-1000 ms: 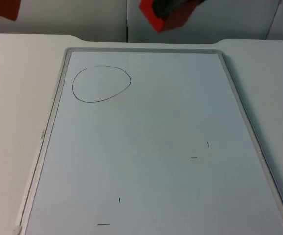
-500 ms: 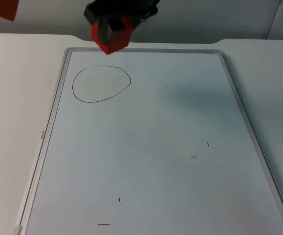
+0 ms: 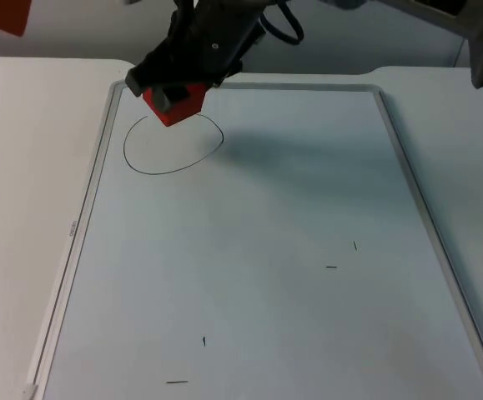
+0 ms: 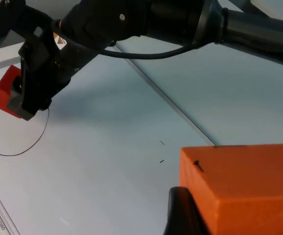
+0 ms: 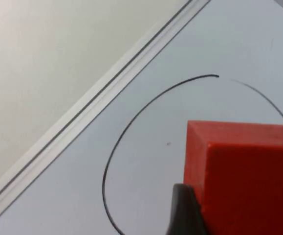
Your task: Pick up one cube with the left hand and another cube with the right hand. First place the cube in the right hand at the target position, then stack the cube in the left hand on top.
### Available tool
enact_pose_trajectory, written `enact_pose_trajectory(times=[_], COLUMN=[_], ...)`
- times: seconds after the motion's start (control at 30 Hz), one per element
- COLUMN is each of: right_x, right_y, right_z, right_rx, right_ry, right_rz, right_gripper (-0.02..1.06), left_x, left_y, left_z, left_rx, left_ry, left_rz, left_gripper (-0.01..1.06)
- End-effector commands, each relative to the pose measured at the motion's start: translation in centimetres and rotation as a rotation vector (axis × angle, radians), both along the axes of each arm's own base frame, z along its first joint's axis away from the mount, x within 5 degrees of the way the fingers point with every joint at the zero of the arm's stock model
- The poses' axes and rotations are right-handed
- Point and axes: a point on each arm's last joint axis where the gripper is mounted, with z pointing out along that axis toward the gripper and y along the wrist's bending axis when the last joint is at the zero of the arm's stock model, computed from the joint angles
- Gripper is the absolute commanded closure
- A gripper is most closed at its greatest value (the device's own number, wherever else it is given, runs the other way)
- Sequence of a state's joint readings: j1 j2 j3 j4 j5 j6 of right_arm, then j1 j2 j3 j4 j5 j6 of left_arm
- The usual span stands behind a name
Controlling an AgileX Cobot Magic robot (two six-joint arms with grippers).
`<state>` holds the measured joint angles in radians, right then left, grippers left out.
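right gripper (image 3: 173,98) clenches a red cube (image 3: 174,103) just above the hand-drawn circle (image 3: 173,143) near the whiteboard's (image 3: 249,250) eleven o'clock corner, the cube hanging over the circle's twelve o'clock edge. left gripper (image 4: 214,215) grasps an orange cube (image 4: 244,188), held off past the board's ten o'clock side, well apart from the circle. the whiteboard lies flat on the white counter (image 3: 24,167).

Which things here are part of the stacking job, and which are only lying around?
Part of the job:
- red cube, held by the right gripper above the drawn circle
- orange cube, held by the left gripper

Only around:
- whiteboard with small pen marks
- white table
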<state>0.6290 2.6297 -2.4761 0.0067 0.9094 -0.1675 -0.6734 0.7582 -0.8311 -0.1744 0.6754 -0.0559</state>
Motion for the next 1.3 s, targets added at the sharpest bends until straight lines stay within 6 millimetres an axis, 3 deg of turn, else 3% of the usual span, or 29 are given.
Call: enact_pose_trajectory(times=[0.0,0.63,1.27], right_x=[0.3,0.4,0.3], right_y=[0.2,0.2,0.1], right_z=[-0.2,-3.7,-3.8], right_rx=[0.018,-0.017,-0.029], right_ry=[-0.030,0.023,0.038], right_rz=[-0.004,-0.009,-0.009], right_gripper=[1.05,1.05,1.02], left_x=[0.0,0.0,0.0], left_y=[-0.1,-0.1,-0.1], left_z=[0.2,0.2,0.2], left_rx=[-0.015,-0.013,-0.013], left_ry=[-0.006,-0.007,-0.007], left_rz=[-0.001,-0.001,-0.001], left_gripper=[0.90,0.90,0.90])
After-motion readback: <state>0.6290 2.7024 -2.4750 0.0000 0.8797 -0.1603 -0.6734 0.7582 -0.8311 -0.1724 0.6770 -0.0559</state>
